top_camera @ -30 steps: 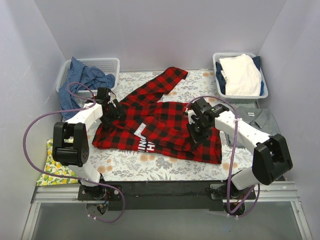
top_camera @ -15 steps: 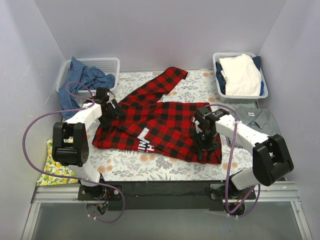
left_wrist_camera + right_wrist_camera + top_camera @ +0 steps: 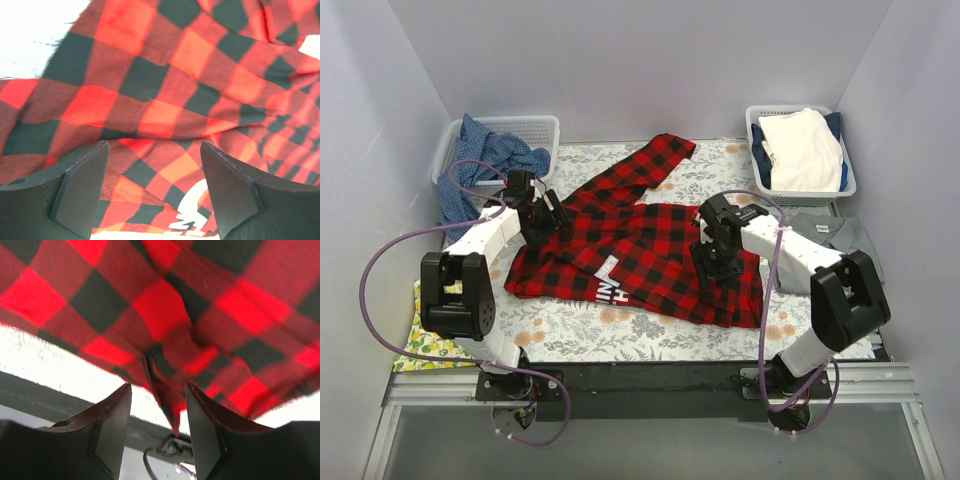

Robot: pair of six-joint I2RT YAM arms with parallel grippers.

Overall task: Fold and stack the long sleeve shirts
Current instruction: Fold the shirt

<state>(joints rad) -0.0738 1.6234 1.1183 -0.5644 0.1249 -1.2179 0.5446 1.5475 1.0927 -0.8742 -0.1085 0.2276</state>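
Observation:
The red-and-black plaid long sleeve shirt [image 3: 640,255] lies spread across the middle of the table, one sleeve [image 3: 645,170] reaching toward the back. My left gripper [image 3: 546,214] hovers open over its left part. In the left wrist view, plaid cloth [image 3: 150,100] and white lettering [image 3: 192,220] lie below the left gripper [image 3: 155,192], with nothing between the jaws. My right gripper [image 3: 710,262] is over the shirt's right part. In the right wrist view a loose plaid fold [image 3: 170,390] hangs between the spread fingers of the right gripper [image 3: 157,435], unpinched. A grey collared shirt [image 3: 832,236] lies at the right.
A floral mat [image 3: 620,325] covers the table. At the back left a basket [image 3: 535,128] holds blue cloth [image 3: 480,168]. The back right basket [image 3: 760,120] holds a cream-white and navy pile [image 3: 805,150]. A lemon-print cloth [image 3: 420,342] hangs off the near left edge.
My right gripper has gone from shut to open and let go of the plaid; it dipped toward the near edge, then came back. The shirt's right part lies flatter. My left arm shifted slightly back.

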